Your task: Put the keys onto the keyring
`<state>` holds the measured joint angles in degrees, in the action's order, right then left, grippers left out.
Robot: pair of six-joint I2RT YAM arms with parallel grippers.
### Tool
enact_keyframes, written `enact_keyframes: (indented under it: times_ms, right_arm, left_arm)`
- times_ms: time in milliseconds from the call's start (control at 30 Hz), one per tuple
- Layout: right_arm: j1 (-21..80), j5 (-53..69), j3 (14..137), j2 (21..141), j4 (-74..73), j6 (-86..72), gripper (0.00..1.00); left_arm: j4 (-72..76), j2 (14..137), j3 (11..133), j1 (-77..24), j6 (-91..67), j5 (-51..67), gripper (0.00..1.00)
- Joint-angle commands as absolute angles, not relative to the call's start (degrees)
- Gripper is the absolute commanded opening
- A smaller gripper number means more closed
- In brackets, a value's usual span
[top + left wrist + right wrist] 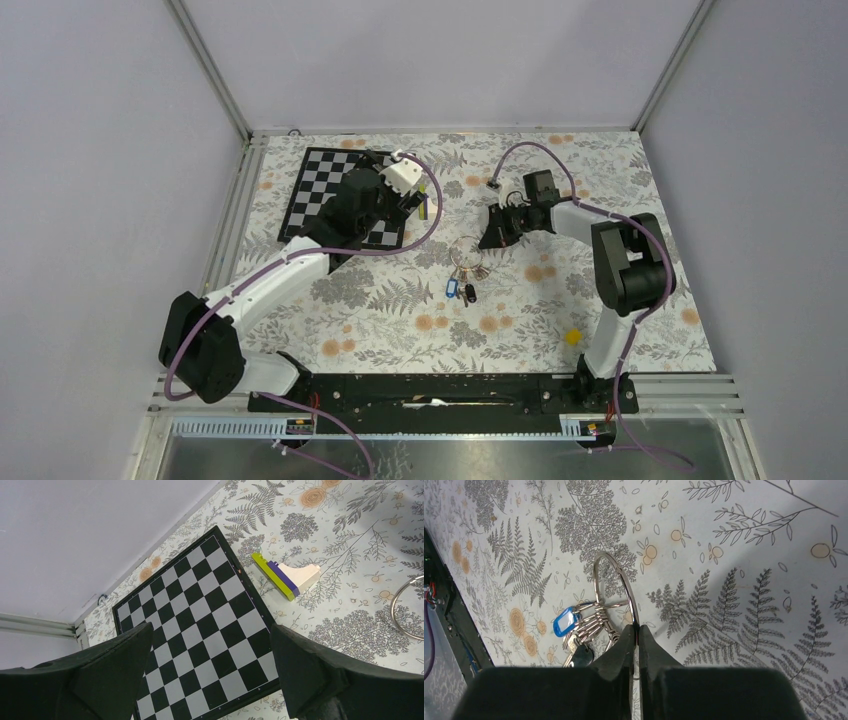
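Observation:
The keyring (628, 594) is a thin silvery wire ring held tilted up from the floral cloth, with a fan of small metal pieces (596, 622) on it. It also shows in the top view (466, 252) and at the right edge of the left wrist view (395, 612). The blue-tagged key (564, 621) (451, 290) and the black-headed key (583, 655) (469, 292) are side by side at one end of the fan. I cannot tell whether they are linked to it. My right gripper (636, 630) (490, 238) is shut on the ring's wire. My left gripper (211, 630) (415, 203) is open and empty above the chessboard.
A black-and-white chessboard (200, 615) (345, 195) lies at the back left. A lime, purple and cream block stack (287, 575) sits just right of it. A small yellow block (572, 337) lies at the front right. Metal frame rails edge the table.

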<state>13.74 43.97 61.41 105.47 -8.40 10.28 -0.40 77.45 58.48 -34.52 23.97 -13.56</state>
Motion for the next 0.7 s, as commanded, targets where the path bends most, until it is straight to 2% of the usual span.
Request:
enact_keyframes:
  times_ms: [0,367,667]
  right_arm:
    - [13.43,44.62,65.83,108.85,-10.28,9.78,0.08]
    - [11.87,41.22,73.31,114.82,-15.01,8.67,0.20]
    - [10.80,38.11,77.25,115.60,-17.74,9.02,0.43]
  left_arm:
    - [1.24,74.83,57.79,-34.19,23.89,-12.96,0.99]
    - [0.38,73.86,57.13,-34.23,23.49,-12.42,0.99]
    - [-1.64,73.13,57.74,-34.21,22.97,-12.13,0.99]
